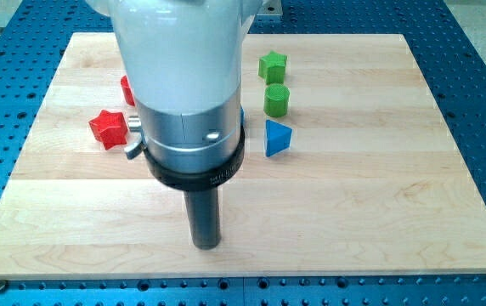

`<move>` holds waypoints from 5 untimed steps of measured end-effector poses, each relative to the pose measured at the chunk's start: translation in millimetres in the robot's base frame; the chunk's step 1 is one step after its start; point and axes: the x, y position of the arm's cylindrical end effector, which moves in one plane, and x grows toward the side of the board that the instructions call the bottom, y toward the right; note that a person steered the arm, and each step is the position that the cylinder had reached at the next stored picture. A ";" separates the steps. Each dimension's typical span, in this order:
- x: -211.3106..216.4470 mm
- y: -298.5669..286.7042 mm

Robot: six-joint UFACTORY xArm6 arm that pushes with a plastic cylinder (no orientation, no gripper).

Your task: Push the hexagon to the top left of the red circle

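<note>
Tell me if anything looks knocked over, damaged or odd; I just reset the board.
Nothing stands out. The red star, green star, green cylinder and blue triangle sit flat and intact. The arm hides most of another red block. My tip touches none.

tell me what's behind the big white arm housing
A red block shows only an edge at the housing's left, and a sliver of blue shows at its right. Their shapes are covered; no hexagon is visible.

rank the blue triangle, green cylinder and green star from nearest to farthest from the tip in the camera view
From my tip, near the view's bottom centre:
1. Blue triangle, up and to the view's right of the tip.
2. Green cylinder, just above the triangle.
3. Green star, nearest the view's top of the three.
</note>
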 end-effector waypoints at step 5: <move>22.9 203.9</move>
